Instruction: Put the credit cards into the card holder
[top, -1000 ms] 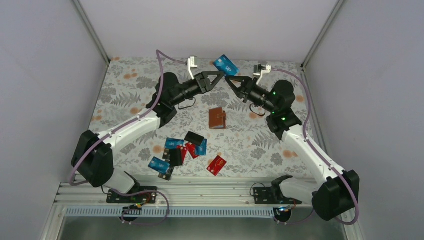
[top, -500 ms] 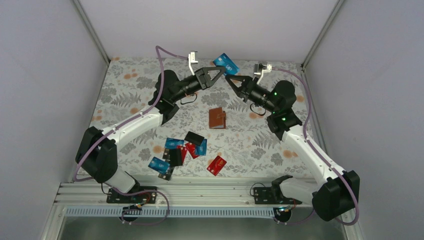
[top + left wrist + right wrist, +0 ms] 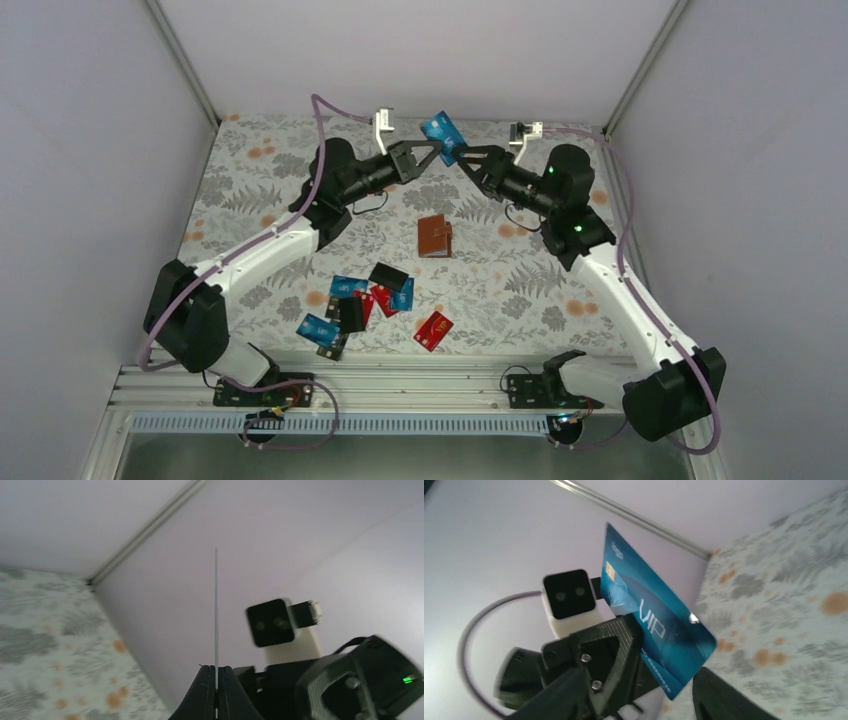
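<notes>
A blue credit card (image 3: 443, 132) hangs in the air above the far middle of the table, and my left gripper (image 3: 435, 149) is shut on its lower edge. The left wrist view shows that card edge-on as a thin white line (image 3: 216, 610) between the closed fingertips (image 3: 206, 685). My right gripper (image 3: 467, 160) stands open, its fingers on either side of the blue card's (image 3: 651, 625) lower corner without pinching it. The reddish-brown card holder (image 3: 434, 236) lies closed on the table below both grippers. Several more credit cards (image 3: 365, 298), blue, red and black, lie scattered near the front.
One red card (image 3: 433, 330) lies apart at the front, right of the pile. The floral table cloth (image 3: 250, 200) is walled in by grey panels (image 3: 90, 150) on three sides. A metal rail (image 3: 400, 385) with both arm bases runs along the near edge.
The blue card has passed from my right gripper to my left. The left jaws closed on it and the right jaws opened. My left wrist shifted slightly left, my right wrist slightly right.
</notes>
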